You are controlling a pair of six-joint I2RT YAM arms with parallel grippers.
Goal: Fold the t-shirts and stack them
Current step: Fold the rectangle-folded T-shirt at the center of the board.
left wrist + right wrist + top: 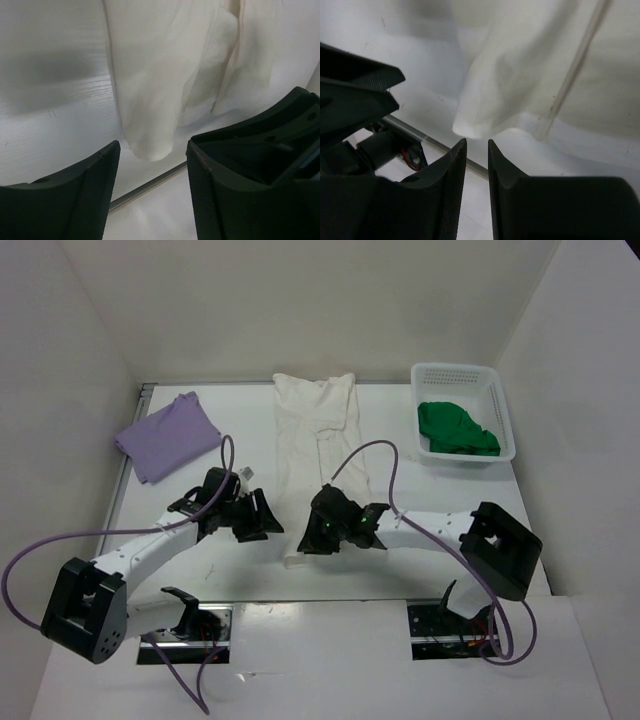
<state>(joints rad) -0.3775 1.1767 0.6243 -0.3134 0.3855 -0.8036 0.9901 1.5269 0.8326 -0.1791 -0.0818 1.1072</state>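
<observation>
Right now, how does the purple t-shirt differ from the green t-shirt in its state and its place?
The purple t-shirt is folded into a flat shape; the green t-shirt is a crumpled heap. The purple t-shirt lies directly on the table, at the far left; the green t-shirt sits inside the white basket, at the far right. Both are plain, single-coloured cloth.

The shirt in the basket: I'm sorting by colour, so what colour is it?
The t-shirt in the basket is bright green, best seen in the top external view.
</observation>
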